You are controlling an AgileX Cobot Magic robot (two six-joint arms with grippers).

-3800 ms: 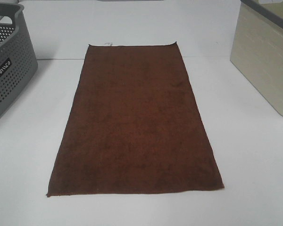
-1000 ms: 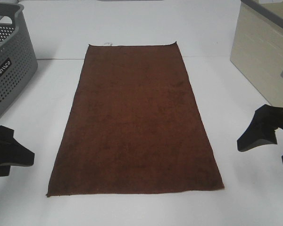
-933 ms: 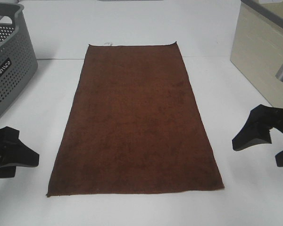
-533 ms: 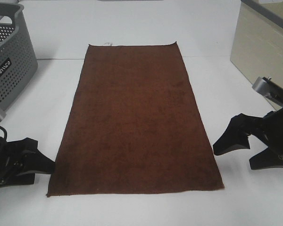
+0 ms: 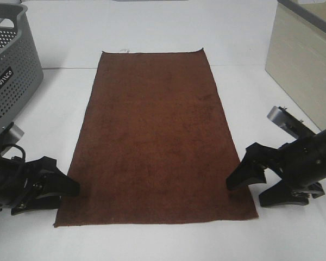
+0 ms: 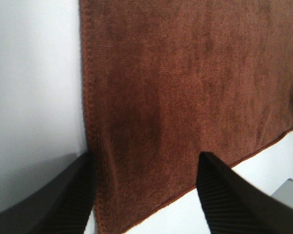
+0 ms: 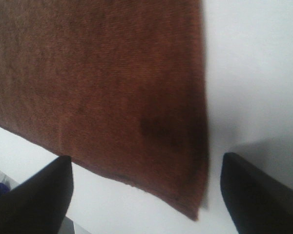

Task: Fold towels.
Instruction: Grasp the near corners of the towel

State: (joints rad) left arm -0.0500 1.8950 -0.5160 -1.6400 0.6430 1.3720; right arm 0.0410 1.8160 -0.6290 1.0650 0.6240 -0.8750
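Observation:
The towel, plain dark reddish-brown, lies flat and unfolded on the white table, long side running away from me, with a small white tag at its far edge. My left gripper sits low at the towel's near left corner, open, its fingers astride the left edge. In the left wrist view the towel fills the gap between the dark fingers. My right gripper stands open at the near right corner, and the towel's corner lies between its fingers. Nothing is gripped.
A grey perforated basket stands at the far left of the table. A beige box with a dark rim stands at the far right. White tabletop runs along the towel's near edge.
Both arms have come in from the sides and lowered towards the towel's near corners. The towel has not moved.

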